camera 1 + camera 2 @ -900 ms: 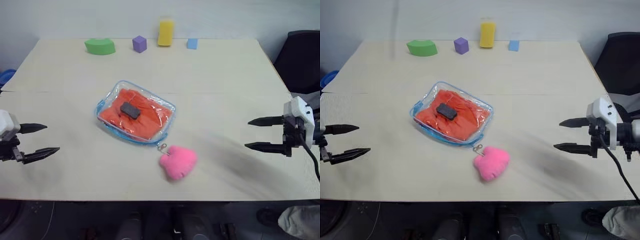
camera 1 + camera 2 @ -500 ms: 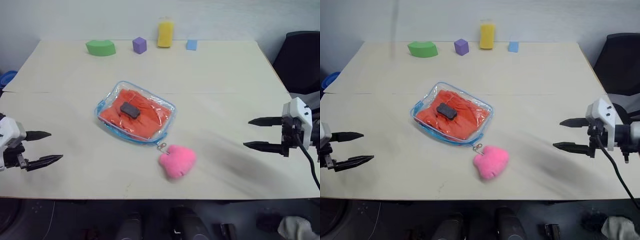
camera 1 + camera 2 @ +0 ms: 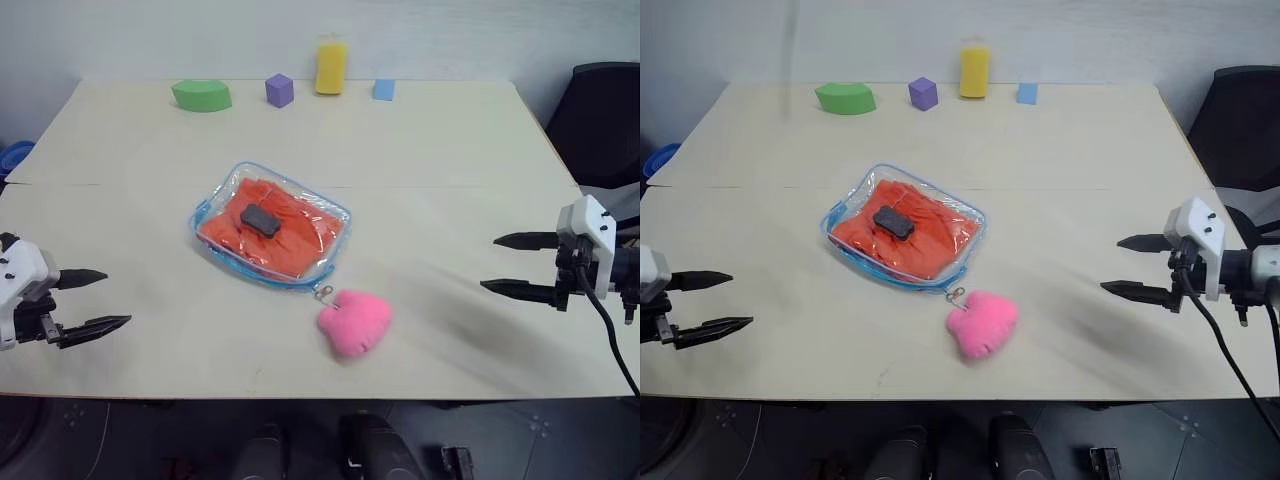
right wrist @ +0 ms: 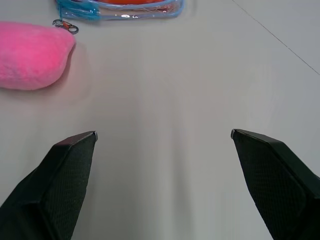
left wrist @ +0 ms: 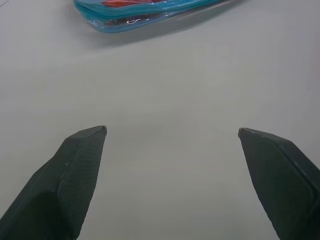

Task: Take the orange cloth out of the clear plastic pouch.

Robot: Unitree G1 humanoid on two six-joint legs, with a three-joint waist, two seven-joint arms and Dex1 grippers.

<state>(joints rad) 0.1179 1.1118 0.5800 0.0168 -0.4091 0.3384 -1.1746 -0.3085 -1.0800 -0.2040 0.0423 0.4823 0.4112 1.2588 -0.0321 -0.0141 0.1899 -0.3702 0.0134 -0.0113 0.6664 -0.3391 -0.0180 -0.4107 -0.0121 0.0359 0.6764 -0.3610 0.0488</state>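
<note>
Our left hand (image 3: 92, 302) and right hand (image 3: 512, 265) hover wide open and empty at opposite edges of the worktop (image 3: 430, 150), both well apart from the pouch (image 3: 271, 226) lying flat between them. The orange cloth (image 3: 300, 240) sits crumpled inside it, under a small dark block (image 3: 260, 219). We judge the slick, floppy plastic may slide or lift whole unless one hand pins it. The fluffy pink charm (image 3: 355, 322) on the zipper could snag a finger.
</note>
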